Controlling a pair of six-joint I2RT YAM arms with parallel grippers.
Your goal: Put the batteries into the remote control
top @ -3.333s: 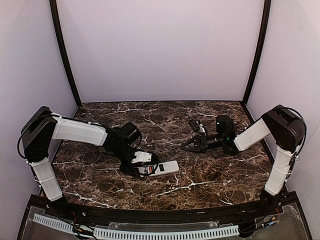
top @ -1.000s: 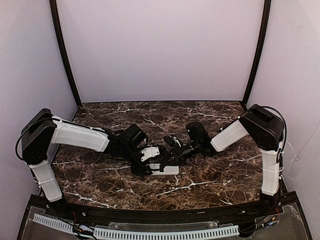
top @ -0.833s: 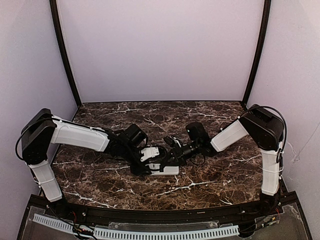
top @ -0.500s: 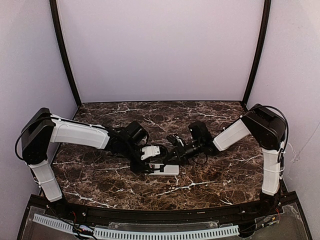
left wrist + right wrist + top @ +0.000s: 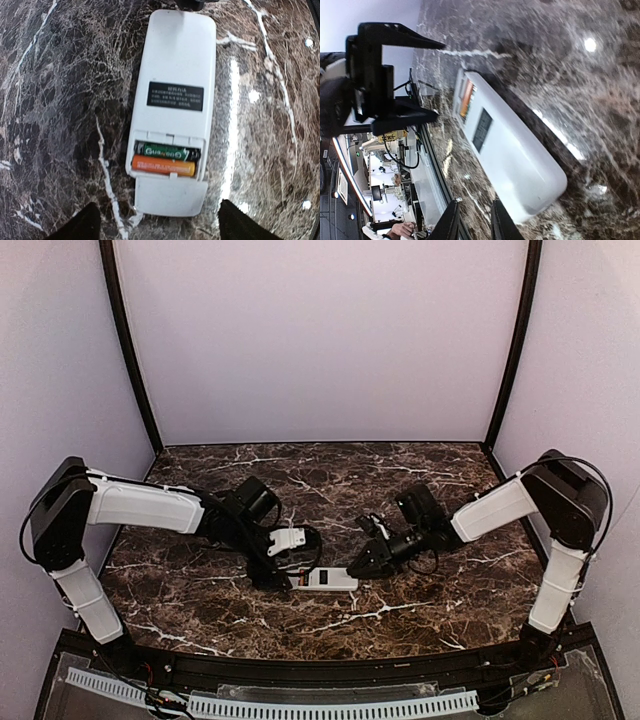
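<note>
The white-and-black left arm (image 5: 140, 505) reaches in from the left edge of the dark brown, white-veined marble table (image 5: 200, 590). The left gripper (image 5: 278, 578) hangs over the left end of the remote. Its two black fingers are spread wide, one at each lower corner of the left wrist view, and the left gripper (image 5: 162, 227) grasps nothing.

The small flat white rectangular remote control (image 5: 326, 578) lies flat on the table about midway between the left and right edges, closer to the near edge than the far one. Its plain back faces up and carries a dark rectangular label (image 5: 175, 96) with pale print. At its left end the compartment is open. A green-and-black battery (image 5: 167, 151) and an orange battery (image 5: 162, 166) lie side by side inside, touching. The white battery cover (image 5: 170, 195) rests against the open end of the compartment.

The right gripper (image 5: 365, 565) sits low, just beside the remote's right end; contact cannot be told. Its fingers (image 5: 451, 220) are drawn close together with nothing between them. The white-and-black right arm (image 5: 495, 510) stretches back toward the right edge.
</note>
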